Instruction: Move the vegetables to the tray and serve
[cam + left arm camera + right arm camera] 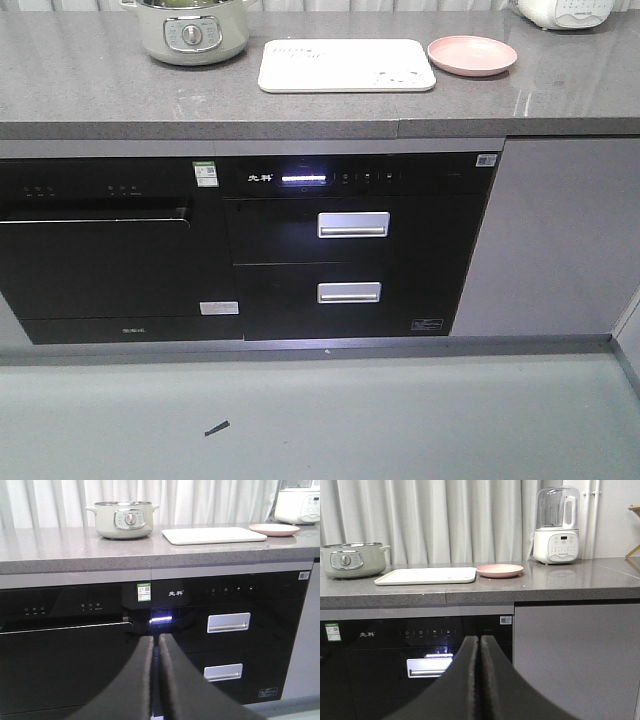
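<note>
Lettuce leaf not visible; maybe inside pot (pixel 192 30) left of tray (pixel 346 65) on worktop (pixel 100 90), can't tell. Prob. light, limp, tears easily: pinch gently at stiffer centre. L gripper (pixel 155 642) & R gripper (pixel 479 640) above tray level: jaws pressed together, empty.

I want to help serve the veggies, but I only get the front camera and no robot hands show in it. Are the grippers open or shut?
Observer: Both shut. In the wrist views the left gripper and the right gripper are each closed tight, holding nothing.
Operator: What is that white machine cut off in my top right corner?
Observer: The right wrist view shows it whole: buttons in front, a clear jug on top, standing behind the pink plate, to its right.
Operator: And behind the counter?
Observer: Pale curtains hang all along it.
</note>
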Tool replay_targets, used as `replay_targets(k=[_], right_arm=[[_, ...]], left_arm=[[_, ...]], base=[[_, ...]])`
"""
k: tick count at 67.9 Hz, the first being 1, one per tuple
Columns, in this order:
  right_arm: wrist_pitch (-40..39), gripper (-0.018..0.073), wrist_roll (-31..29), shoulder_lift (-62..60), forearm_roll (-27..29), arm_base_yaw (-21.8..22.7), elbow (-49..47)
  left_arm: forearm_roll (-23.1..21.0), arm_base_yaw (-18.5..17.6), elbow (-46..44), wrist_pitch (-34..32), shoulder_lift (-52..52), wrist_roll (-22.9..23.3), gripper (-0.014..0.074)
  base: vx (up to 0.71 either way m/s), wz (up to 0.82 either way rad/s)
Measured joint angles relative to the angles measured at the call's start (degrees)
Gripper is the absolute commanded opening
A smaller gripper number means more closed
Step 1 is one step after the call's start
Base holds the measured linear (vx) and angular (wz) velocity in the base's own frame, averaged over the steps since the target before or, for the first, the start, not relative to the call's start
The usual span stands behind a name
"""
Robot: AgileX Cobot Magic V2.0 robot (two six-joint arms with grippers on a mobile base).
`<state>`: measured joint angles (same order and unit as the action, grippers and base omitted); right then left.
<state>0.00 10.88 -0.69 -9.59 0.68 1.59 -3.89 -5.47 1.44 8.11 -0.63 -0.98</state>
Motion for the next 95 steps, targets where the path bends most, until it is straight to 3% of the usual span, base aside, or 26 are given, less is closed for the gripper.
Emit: replay_targets(k=[95], right_arm=[[0.0, -0.0003, 0.0, 0.0, 0.0, 0.0, 0.0]], left_arm=[[0.0, 0.0, 0.0, 0.0, 0.0, 0.0, -0.0006]], base=[[0.10, -0.01]])
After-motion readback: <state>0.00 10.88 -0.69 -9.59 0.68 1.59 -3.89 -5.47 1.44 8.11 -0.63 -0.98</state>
